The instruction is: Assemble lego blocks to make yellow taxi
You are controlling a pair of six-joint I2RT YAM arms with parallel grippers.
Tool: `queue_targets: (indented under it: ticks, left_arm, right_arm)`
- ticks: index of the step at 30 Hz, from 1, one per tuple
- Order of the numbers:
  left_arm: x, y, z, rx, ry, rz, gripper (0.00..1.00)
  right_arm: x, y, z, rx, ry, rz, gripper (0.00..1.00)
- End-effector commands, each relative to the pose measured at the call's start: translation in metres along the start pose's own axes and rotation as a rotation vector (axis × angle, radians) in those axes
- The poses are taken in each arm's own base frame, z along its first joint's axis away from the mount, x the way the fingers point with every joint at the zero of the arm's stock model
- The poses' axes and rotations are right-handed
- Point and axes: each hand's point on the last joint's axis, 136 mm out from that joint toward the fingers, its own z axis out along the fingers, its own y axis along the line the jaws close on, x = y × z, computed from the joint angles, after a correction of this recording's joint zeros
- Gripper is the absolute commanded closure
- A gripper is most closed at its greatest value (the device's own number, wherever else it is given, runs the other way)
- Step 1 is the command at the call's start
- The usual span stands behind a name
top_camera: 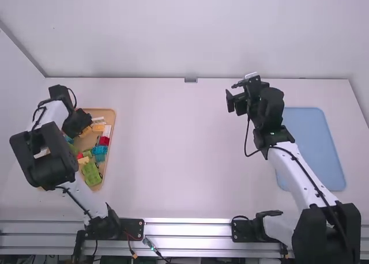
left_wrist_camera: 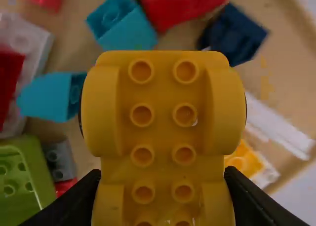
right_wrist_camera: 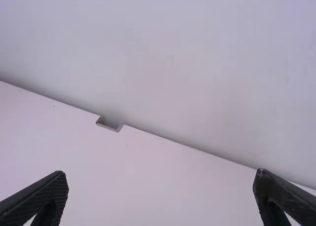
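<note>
My left gripper (top_camera: 78, 123) is over the far part of the wooden tray (top_camera: 112, 125). In the left wrist view, a yellow piece with rounded fenders and two rows of studs (left_wrist_camera: 160, 125) is between the fingertips of my left gripper (left_wrist_camera: 163, 173), shut on its sides. Below it lie teal blocks (left_wrist_camera: 129, 28), a dark blue block (left_wrist_camera: 232, 36), an orange-yellow block (left_wrist_camera: 243, 159) and a green piece (left_wrist_camera: 37, 171). High over the right side of the table is my right gripper (top_camera: 234, 101); in the right wrist view, my right gripper (right_wrist_camera: 161, 173) stands wide open around nothing.
Red blocks (top_camera: 104, 141) and a green vehicle piece (top_camera: 91, 173) lie in the tray at the table's left. A light blue mat (top_camera: 320, 143) is at the right, partly behind the right arm. White walls rise beyond the table's far edge (right_wrist_camera: 190, 151). Bare white table spans the middle.
</note>
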Motion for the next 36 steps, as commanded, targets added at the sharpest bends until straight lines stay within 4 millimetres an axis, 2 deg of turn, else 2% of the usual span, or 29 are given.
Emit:
queue_targets:
  ticks: [1,2,4,6,7,10,13,14,15,17,18,19,20,22,27,31,36]
  left_arm:
    - [0.001,-0.035,-0.028,0.053,-0.048,0.145,0.92]
    - [0.009,-0.054,-0.037,0.073,-0.061,0.241,0.92]
    - [0.02,-0.075,-0.044,0.095,-0.079,0.357,0.94]
    - [0.04,-0.111,-0.053,0.135,-0.113,0.55,0.98]
    - [0.042,-0.114,-0.054,0.139,-0.116,0.567,0.98]
    - [0.097,-0.171,-0.062,0.193,-0.136,0.987,0.98]
    - [0.147,-0.193,-0.066,0.225,-0.103,1.295,0.98]
    - [0.158,-0.198,-0.067,0.242,-0.096,1.359,0.98]
    - [0.188,-0.209,-0.071,0.306,-0.073,1.516,0.98]
    - [0.227,-0.217,-0.077,0.405,-0.035,1.709,0.98]
    - [0.253,-0.218,-0.081,0.462,-0.003,1.839,0.98]
    - [0.259,-0.218,-0.082,0.476,0.005,1.869,0.98]
    - [0.281,-0.216,-0.084,0.525,0.032,1.975,0.98]
    - [0.305,-0.215,-0.085,0.579,0.046,2.082,0.98]
    - [0.35,-0.217,-0.078,0.682,0.038,2.182,0.98]
    - [0.377,-0.213,-0.067,0.697,0.025,2.246,0.98]
    - [0.392,-0.211,-0.053,0.652,-0.019,2.272,0.98]
  right_arm:
    - [-0.014,-0.001,0.001,0.0,-0.027,0.001,0.01]
    - [-0.014,-0.001,0.001,-0.001,-0.027,0.0,0.01]
    - [-0.014,-0.001,0.001,0.0,-0.027,0.001,0.01]
    - [-0.014,-0.001,0.001,0.0,-0.027,0.0,0.01]
    - [-0.014,-0.001,0.001,0.0,-0.027,0.0,0.01]
    - [-0.014,-0.001,0.001,0.0,-0.027,0.0,0.01]
    - [-0.014,-0.001,0.001,0.0,-0.027,0.0,0.01]
    - [-0.014,-0.001,0.001,0.0,-0.027,0.0,0.01]
    - [-0.014,-0.001,0.001,0.0,-0.027,0.0,0.01]
    - [-0.014,-0.001,0.001,0.0,-0.027,0.0,0.01]
    - [-0.014,-0.001,0.001,0.001,-0.027,0.001,0.01]
    - [-0.014,-0.001,0.001,0.0,-0.027,0.001,0.01]
    - [-0.014,-0.001,0.001,0.0,-0.027,0.0,0.01]
    - [-0.014,-0.001,0.001,0.0,-0.027,0.001,0.01]
    - [-0.014,-0.001,0.001,-0.003,-0.027,0.0,0.01]
    - [-0.014,-0.001,0.001,-0.003,-0.027,0.0,0.01]
    - [-0.014,0.0,0.001,-0.004,-0.026,0.001,0.01]
